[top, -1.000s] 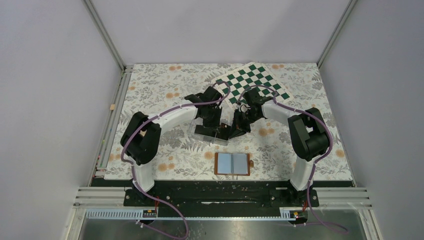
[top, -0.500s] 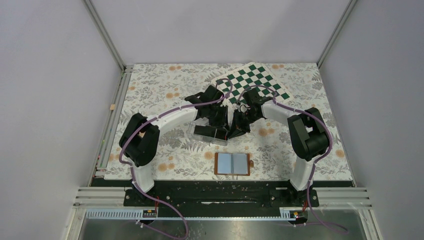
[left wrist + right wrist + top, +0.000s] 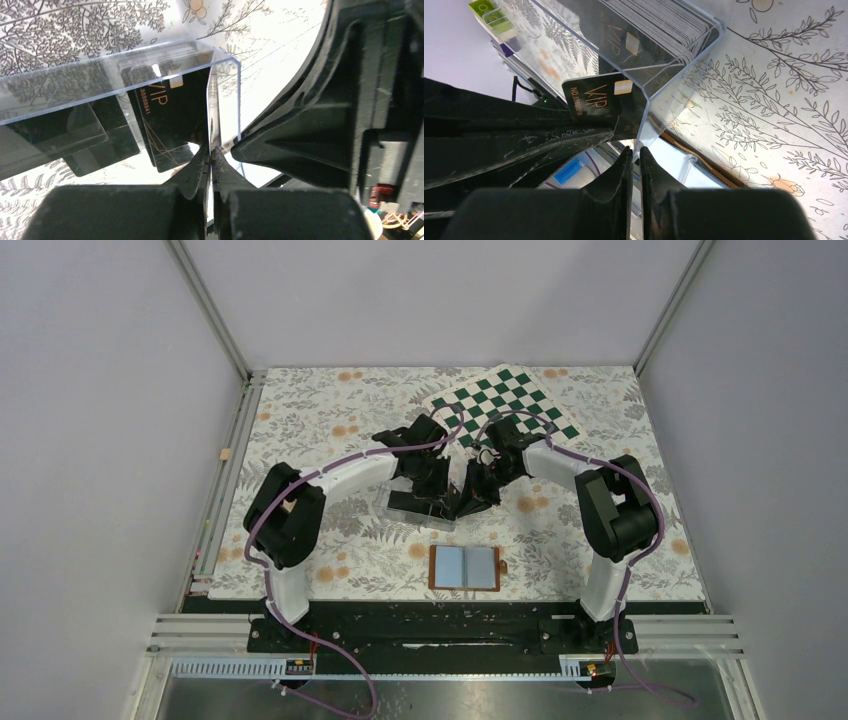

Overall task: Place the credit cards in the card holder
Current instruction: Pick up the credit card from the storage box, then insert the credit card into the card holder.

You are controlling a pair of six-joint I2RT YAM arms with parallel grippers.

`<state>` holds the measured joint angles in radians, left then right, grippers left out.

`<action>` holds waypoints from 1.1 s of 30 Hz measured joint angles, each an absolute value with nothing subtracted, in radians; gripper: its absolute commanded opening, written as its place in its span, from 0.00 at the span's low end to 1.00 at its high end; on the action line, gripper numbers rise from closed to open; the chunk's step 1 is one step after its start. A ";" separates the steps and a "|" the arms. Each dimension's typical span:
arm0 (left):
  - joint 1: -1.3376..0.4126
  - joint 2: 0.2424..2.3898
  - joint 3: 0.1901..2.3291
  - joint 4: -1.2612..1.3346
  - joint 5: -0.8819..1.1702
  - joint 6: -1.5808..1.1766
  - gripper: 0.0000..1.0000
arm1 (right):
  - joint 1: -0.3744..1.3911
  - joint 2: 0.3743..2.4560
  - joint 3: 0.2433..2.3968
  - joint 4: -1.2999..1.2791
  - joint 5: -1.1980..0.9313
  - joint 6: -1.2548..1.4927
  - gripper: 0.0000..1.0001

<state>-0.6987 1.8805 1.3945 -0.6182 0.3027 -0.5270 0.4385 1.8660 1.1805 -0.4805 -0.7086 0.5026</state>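
Two grippers met at the clear plastic box (image 3: 420, 504) in mid-table, evidently to work a card out of it. The tan card holder (image 3: 465, 567) lay well apart near the front edge, opened flat with its sleeves up to receive cards. The right gripper (image 3: 636, 150) was pinched onto the box's end wall, probably to steady it, with the stack of black credit cards (image 3: 664, 25) inside. The left gripper (image 3: 211, 150) was squeezed tight beside one loose VIP card (image 3: 596, 97), though whether it gripped that card was unclear.

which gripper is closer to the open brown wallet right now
Right, narrowly. The right gripper is at the right end of the clear box, straight behind the wallet; the left gripper meets it there from the left, slightly further off.
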 measured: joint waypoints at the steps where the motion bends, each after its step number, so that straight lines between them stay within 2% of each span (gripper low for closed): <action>1: -0.697 1.880 1.394 -0.612 0.312 -0.531 0.00 | 0.439 1.866 1.180 -0.480 -0.709 0.503 0.17; 3: -0.692 1.880 1.392 -0.595 0.327 -0.539 0.00 | 0.439 1.866 1.180 -0.480 -0.706 0.502 0.33; 5: -0.688 1.870 1.370 -0.568 0.337 -0.552 0.00 | 0.439 1.862 1.178 -0.479 -0.697 0.498 0.44; 8: -0.677 1.832 1.314 -0.520 0.339 -0.570 0.00 | 0.440 1.814 1.148 -0.478 -0.660 0.489 0.56; 13: -0.654 1.679 1.228 -0.484 0.318 -0.586 0.00 | 0.441 1.653 1.126 -0.488 -0.608 0.478 0.67; 21: -0.641 1.348 1.038 -0.310 0.365 -0.683 0.00 | 0.436 1.356 1.052 -0.477 -0.603 0.476 0.72; 25: -0.638 1.250 0.784 -0.023 0.480 -0.876 0.00 | 0.412 1.242 0.941 -0.450 -0.680 0.505 0.71; 29: -0.640 1.238 0.529 0.321 0.554 -1.133 0.00 | 0.389 1.155 0.805 -0.392 -0.792 0.570 0.69; 33: -0.643 1.239 0.381 0.582 0.585 -1.348 0.00 | 0.387 1.096 0.679 -0.263 -0.899 0.699 0.64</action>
